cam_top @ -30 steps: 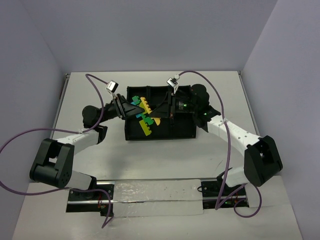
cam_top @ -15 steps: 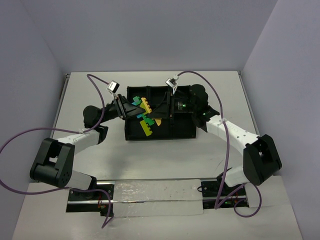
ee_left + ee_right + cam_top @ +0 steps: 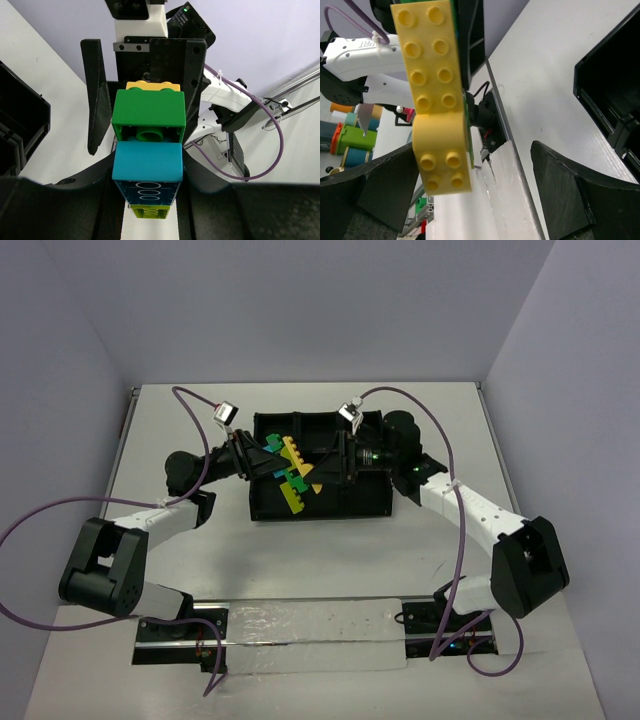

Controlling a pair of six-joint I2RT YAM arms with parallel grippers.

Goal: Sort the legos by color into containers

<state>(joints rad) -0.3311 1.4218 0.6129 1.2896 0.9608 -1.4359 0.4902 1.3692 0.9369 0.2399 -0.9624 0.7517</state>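
Lego cluster (image 3: 292, 472) in yellow, green, teal and lime, yellow brick (image 3: 432, 75) patterned with 2 columns of round studs, glossy green brick (image 3: 148, 107), teal brick (image 3: 147, 161), its shaded hollow underside with 3 tube rims, black tray (image 3: 365, 502), white table (image 3: 330, 550), lilac walls (image 3: 300, 310)

The lego cluster (image 3: 292, 478) occupies the space above the black tray (image 3: 370, 505). Left gripper (image 3: 262, 462) obstructs 9 o'clock, right gripper (image 3: 325, 470) 3 o'clock. Approach over table (image 3: 330, 550) at 6 o'clock is open.
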